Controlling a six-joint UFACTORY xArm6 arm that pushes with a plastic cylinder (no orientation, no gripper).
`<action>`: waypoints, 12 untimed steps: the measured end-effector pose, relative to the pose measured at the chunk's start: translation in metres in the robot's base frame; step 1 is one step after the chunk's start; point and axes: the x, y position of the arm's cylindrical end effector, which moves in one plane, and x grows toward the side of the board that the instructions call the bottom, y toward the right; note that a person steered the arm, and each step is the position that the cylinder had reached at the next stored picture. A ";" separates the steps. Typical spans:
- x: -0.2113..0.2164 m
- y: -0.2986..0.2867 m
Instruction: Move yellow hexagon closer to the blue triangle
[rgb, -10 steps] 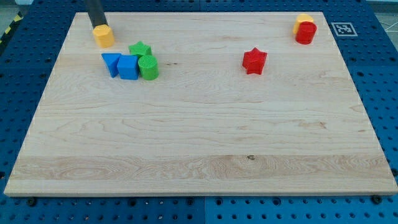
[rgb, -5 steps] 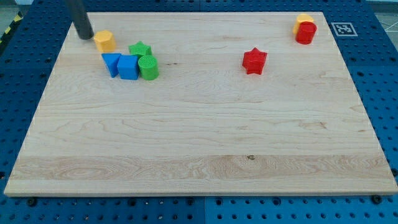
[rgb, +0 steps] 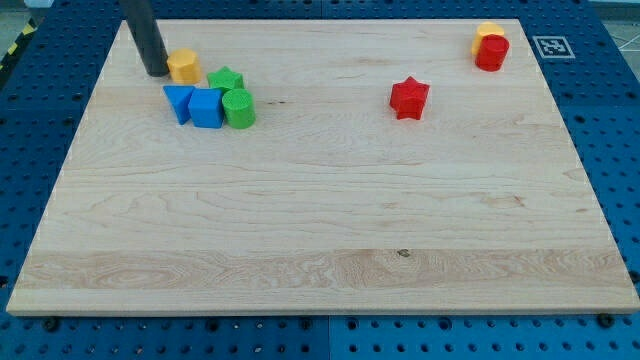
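Observation:
The yellow hexagon (rgb: 183, 66) lies near the board's top left corner. My tip (rgb: 157, 72) touches its left side. Just below the hexagon sits the blue triangle (rgb: 179, 101), at the left end of a tight cluster with a blue cube (rgb: 206, 107), a green cylinder (rgb: 239, 107) and a green star (rgb: 226, 80). The hexagon stands a short gap above the triangle and just left of the green star.
A red star (rgb: 409, 98) lies right of centre near the top. A red cylinder (rgb: 491, 52) with a yellow block (rgb: 488, 31) behind it sits at the top right corner. The wooden board (rgb: 320, 250) rests on a blue pegboard table.
My tip went from above the hexagon round to its left side, then pushed it a little to the right and slightly down, nearer the green star and blue triangle.

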 end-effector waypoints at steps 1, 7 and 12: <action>0.000 0.004; -0.039 0.032; -0.027 0.032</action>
